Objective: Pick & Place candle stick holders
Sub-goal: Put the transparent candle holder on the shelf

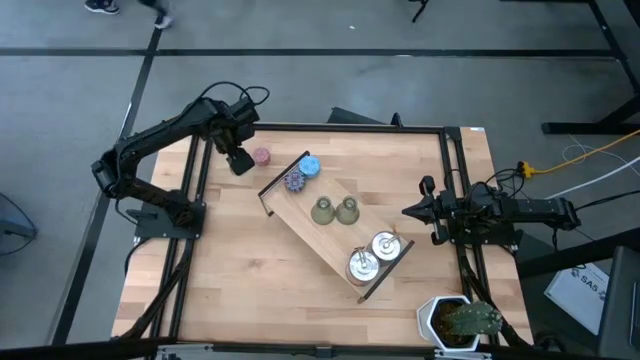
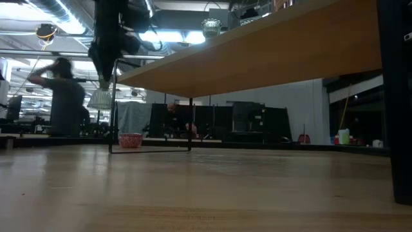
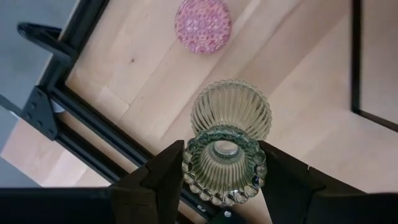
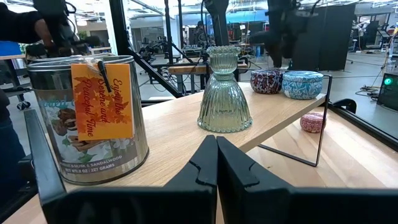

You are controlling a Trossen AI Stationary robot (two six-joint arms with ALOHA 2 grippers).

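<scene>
My left gripper (image 3: 221,180) pinches an olive-green ribbed glass holder (image 3: 227,146) by its narrow neck, above the desk (image 1: 240,270) at 10 o'clock near the pink holder (image 1: 262,156): rigid, slick, breakable, so neck grip suits; right gripper (image 4: 216,163) pressed together, waiting at 3 o'clock.

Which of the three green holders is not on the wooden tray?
The green holder gripped in the left pincer; the other two stand on the tray.

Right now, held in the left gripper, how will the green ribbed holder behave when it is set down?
The green ribbed holder looks like glass, so probably rigid, fragile and slippery between the left gripper fingers. Its narrow neck above a flared base suggests it could tip if released tilted.
</scene>
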